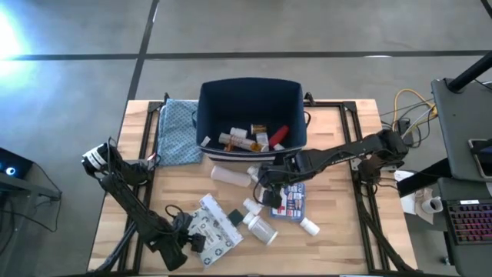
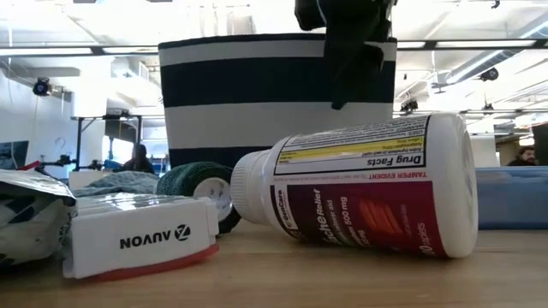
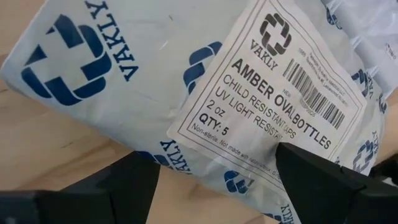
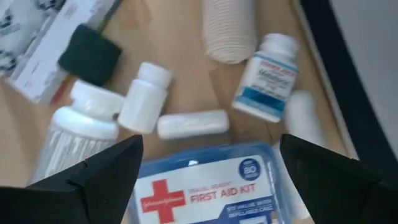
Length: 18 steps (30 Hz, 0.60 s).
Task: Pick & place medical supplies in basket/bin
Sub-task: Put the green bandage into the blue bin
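Observation:
A dark navy bin point(image 1: 250, 100) stands at the table's far middle with several supplies inside, among them a red bottle point(image 1: 278, 135). In front of it lie loose supplies: a blue-white first-aid box point(image 4: 211, 193), white pill bottles point(image 4: 267, 78) and a grey-white printed packet point(image 3: 143, 81). My right gripper point(image 4: 211, 180) hangs open above the first-aid box, touching nothing. My left gripper point(image 3: 214, 186) is open at the packet's near edge at the table's front left, one finger point(image 3: 323, 180) over its label corner and the other over bare wood. My left gripper comes at the printed packet's edge point(image 3: 249, 168) slanting down from the table's near left side. The packet lies flat on the table. Whether the fingers touch it, I cannot tell.
A blue patterned cloth point(image 1: 178, 131) lies left of the bin. A large pill bottle point(image 2: 360, 188) lies on its side near a white Auvon box point(image 2: 141, 235) and a dark green roll point(image 2: 193, 184). A beige bandage roll point(image 4: 230, 31) rests by the bin's wall.

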Each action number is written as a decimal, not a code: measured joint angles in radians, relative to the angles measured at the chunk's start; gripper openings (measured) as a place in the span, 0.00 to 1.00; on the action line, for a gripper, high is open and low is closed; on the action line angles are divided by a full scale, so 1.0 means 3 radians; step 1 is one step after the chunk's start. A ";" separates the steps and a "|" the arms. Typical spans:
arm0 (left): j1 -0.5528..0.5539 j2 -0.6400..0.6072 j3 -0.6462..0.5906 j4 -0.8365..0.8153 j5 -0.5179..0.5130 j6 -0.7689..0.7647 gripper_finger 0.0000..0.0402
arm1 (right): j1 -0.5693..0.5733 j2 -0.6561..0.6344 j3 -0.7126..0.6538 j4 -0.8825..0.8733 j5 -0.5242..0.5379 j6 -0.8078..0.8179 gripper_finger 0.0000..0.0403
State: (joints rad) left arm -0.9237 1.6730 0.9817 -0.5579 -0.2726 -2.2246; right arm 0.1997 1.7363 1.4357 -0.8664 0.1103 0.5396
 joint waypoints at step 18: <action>-0.0231 -0.0009 -0.0001 0.0188 -0.0099 0.0197 0.73 | 0.0077 0.0106 0.0161 0.1583 -0.1188 0.1091 0.91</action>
State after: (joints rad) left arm -0.9931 1.6703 0.9813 -0.5013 -0.3023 -2.1656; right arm 0.2229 1.7680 1.4839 -0.3916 -0.2462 0.8669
